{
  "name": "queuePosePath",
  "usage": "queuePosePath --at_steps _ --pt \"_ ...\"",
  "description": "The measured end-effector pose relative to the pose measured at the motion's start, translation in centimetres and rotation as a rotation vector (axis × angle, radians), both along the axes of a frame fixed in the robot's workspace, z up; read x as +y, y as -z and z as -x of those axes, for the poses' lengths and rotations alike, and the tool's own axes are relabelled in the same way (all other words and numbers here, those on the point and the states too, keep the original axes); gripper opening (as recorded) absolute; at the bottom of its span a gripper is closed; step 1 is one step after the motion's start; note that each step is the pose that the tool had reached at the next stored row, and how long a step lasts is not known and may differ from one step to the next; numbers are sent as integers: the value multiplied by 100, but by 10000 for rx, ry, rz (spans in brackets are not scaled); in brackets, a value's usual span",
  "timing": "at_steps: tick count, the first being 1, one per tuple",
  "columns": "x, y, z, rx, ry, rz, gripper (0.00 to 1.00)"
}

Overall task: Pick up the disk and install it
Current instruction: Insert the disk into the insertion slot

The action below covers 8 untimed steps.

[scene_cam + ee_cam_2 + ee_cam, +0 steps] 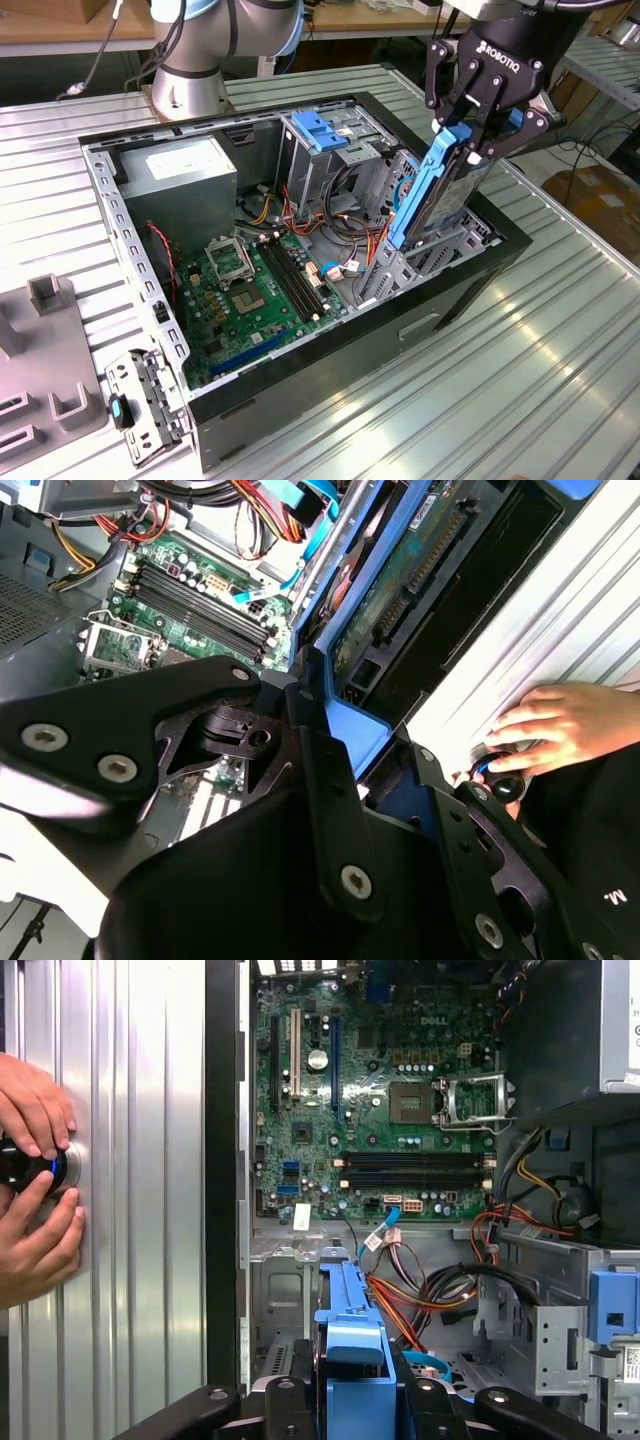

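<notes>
The hand [478, 138] is closed on the disk [445, 195] at its top end. The disk looks stiff, smooth and easy to break.

This is a robotics lab, plain as day. My arm's base [195, 85] stands on a ribbed metal tabletop [560, 350]. Beside it sits a desktop computer case [330, 350] with its side off and its motherboard [245, 300] bare. Grey fixture blocks [50, 295] stand at the exterior view's left. Behind runs a wooden tabletop [60, 25] with a cable [100, 55] hanging down, and a cardboard box [600, 195] sits past the far edge. In the first wrist view, a person's hand [30, 1100] rests on a dark control knob [30, 1165].
</notes>
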<state>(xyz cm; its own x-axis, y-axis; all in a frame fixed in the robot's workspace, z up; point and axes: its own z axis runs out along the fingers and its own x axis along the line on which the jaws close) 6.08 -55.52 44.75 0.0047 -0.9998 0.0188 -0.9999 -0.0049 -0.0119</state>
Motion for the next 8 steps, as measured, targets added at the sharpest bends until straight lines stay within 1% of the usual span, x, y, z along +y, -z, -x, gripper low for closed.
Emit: queuePosePath --at_steps 4,8 --pt "-1 19 0 0 0 -2 37" --pt "-1 53 0 0 0 0 37"
